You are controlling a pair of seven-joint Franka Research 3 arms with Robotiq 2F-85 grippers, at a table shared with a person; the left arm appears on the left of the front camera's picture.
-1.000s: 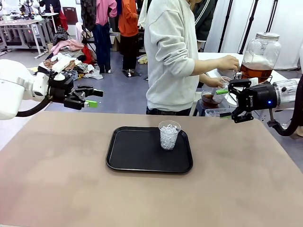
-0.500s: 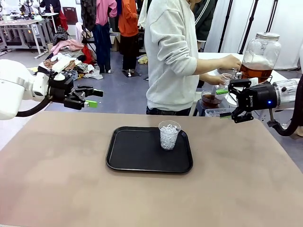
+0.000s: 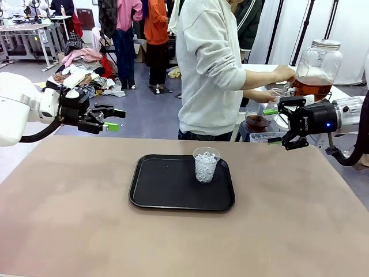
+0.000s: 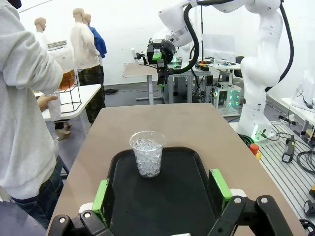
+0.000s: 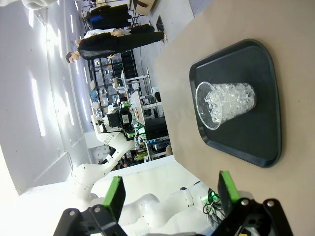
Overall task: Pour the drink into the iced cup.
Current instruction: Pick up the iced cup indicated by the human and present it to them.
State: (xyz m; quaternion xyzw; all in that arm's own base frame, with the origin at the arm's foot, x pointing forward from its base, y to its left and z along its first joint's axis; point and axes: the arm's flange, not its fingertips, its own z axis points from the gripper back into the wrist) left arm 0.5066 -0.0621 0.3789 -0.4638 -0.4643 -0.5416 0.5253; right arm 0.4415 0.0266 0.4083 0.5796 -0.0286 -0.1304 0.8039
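**A:** How do the jaws stand?

**B:** Both pairs are spread wide, with nothing gripped. The left gripper [image 3: 115, 119] hangs near the far left corner of the desk [image 3: 69, 225], its green pads pointing in toward the middle.

**A:** And the other one?

**B:** The right gripper [image 3: 273, 126] hovers by the desk's far right edge. Its jaws are apart too and aim back toward the left.

**A:** What lies between them?

**B:** A black tray [image 3: 144, 193] sits flat near the middle of the desk. The iced cup [image 3: 206, 164], clear plastic and full of ice pieces, stands upright on the tray's far right part. It is well apart from both grippers. The left wrist view looks straight at it between the two green pads.

**A:** Where is the drink?

**B:** Off the desk. The drink [image 3: 311, 88], amber-brown, fills the lower part of a big glass jar [image 3: 318, 60] with a metal lid [image 3: 326, 43]. The jar stands on a white side table [image 3: 256, 69] beyond the right gripper.

**A:** Is anyone near it?

**B:** A person [image 3: 207, 69] in a pale sweatshirt stands at the desk's far side, turned toward the jar. One hand [image 3: 282, 74] touches the jar's side. The other hand [image 3: 260, 98] is lower, just beside the jar's base, and holds something clear. I cannot tell what it is, as the right gripper partly hides it.
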